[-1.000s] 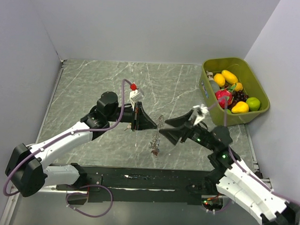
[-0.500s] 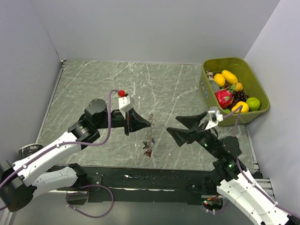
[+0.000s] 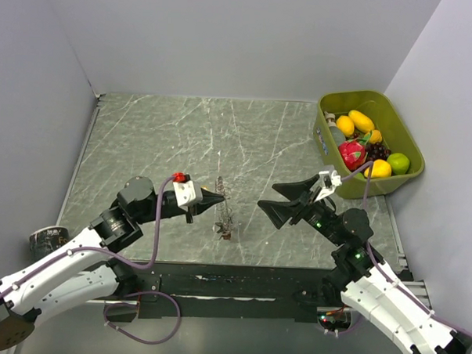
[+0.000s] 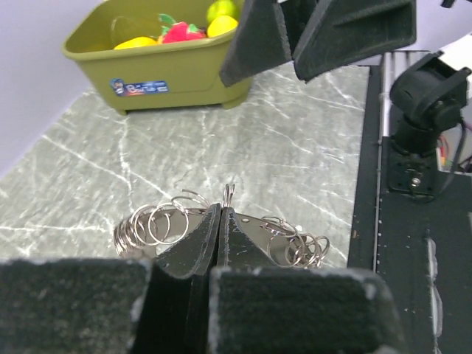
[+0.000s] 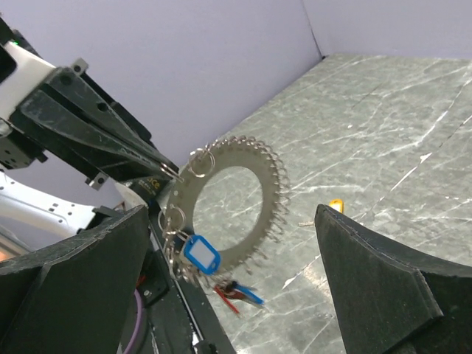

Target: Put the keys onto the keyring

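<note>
Moved: my right pincer has opened wider at 3 o'clock of the keyring, while my left pincer drew it toward 6 o'clock.
Right pincer: apart, empty.
Left pincer: together, clamped on the keyring's edge.
Keys: blue-tagged key hangs from the keyring; yellow key lies loose on the table.
Meaning: I judge 1 key is threaded and the yellow key comes next.

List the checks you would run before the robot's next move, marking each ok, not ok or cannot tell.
1. Left hand shut on the keyring: ok.
2. Keyring held up off the table: ok.
3. Right hand open: ok.
4. Right hand holds a key to thread: not ok, empty.
5. Blue tag hangs on the keyring: ok.
6. Yellow piece on the table is a key: cannot tell.
</note>
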{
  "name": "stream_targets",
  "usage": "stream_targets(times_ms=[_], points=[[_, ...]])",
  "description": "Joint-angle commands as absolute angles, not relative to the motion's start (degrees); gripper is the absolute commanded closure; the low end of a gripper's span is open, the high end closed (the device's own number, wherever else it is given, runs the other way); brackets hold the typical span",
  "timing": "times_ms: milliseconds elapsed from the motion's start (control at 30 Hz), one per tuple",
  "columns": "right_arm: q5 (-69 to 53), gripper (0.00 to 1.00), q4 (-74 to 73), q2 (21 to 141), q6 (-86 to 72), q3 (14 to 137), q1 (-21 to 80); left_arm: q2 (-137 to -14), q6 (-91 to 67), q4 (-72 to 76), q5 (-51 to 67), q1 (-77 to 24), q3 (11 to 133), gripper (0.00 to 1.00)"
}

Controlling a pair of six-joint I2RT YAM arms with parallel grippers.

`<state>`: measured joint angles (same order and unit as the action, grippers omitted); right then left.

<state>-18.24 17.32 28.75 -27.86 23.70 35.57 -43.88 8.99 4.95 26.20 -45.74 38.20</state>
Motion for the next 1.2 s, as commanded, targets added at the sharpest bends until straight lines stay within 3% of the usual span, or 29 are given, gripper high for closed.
stream_targets(times_ms=[0, 367, 833, 1167], points=[[-18.6, 0.01, 17.8, 30.1, -26.5, 27.2, 35.3, -43.3, 9.6, 5.1, 22.8, -46.0, 40.5, 0.99], [-17.8, 0.01, 16.3, 31.6, -25.4, 27.4, 35.3, -49.5, 1.7, 0.9, 21.2, -43.5, 44.3, 0.99], [-18.1, 0.01, 12.2, 37.2, -25.0, 29.8, 35.3, -44.7, -8.6, 2.7, 35.8, -15.5, 41.0, 0.99], [-15.0, 0.01, 0.8, 53.9, -18.3, 40.3, 35.3, -41.8, -15.2, 11.3, 40.0, 1.8, 34.0, 0.99]])
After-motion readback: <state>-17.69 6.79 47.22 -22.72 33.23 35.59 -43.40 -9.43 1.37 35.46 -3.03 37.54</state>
